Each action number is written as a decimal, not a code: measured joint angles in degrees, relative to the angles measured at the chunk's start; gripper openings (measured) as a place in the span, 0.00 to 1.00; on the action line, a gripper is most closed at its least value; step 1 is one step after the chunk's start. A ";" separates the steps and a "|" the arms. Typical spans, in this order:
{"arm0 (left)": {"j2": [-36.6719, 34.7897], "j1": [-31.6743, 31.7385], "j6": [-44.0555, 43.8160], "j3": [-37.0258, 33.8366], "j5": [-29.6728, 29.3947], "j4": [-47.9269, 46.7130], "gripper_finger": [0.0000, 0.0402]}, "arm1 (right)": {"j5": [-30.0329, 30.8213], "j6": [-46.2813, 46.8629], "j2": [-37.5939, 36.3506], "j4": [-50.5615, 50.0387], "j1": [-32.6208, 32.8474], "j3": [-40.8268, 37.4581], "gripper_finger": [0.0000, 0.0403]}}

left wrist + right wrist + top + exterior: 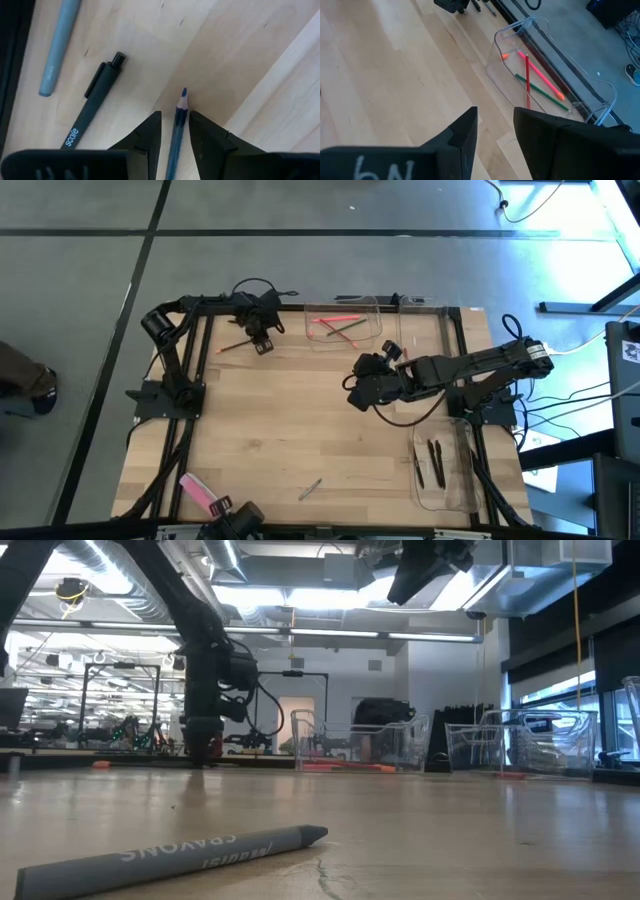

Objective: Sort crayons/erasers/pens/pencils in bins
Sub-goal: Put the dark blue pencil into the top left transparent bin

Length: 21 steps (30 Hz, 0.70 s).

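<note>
1. Pale wooden table (300,420) is carrying three clear bins: far bin (345,325), right bin (443,470); the third is hard to make out.
2. Left pincer (175,125) is pointing down at the far-left edge, its parted fingers straddling a blue pencil (178,122).
3. Right pincer (495,132) is hovering open and empty beside the far bin.
4. Pink eraser (200,492) is lying near-left, partly cut off.

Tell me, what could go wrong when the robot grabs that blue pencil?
The left gripper has its fingers on either side of the blue pencil, near the sharp tip. Held so close to one end, the pencil might tilt or slip out.

The black pen and a light blue stick lie close beside it, so the fingers could bump them.

The right gripper hangs empty near the bin with colored sticks, and the arms might crowd each other there.
</note>
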 joint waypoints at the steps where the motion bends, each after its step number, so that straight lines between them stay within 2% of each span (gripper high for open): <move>1: 0.02 0.00 0.00 -0.01 -0.02 0.20 0.23 | -0.03 -0.02 0.00 -0.01 0.00 0.01 0.32; 21: -0.22 0.76 -0.13 -0.88 1.73 0.16 0.23 | -0.12 0.11 -0.01 -0.01 0.00 0.01 0.32</move>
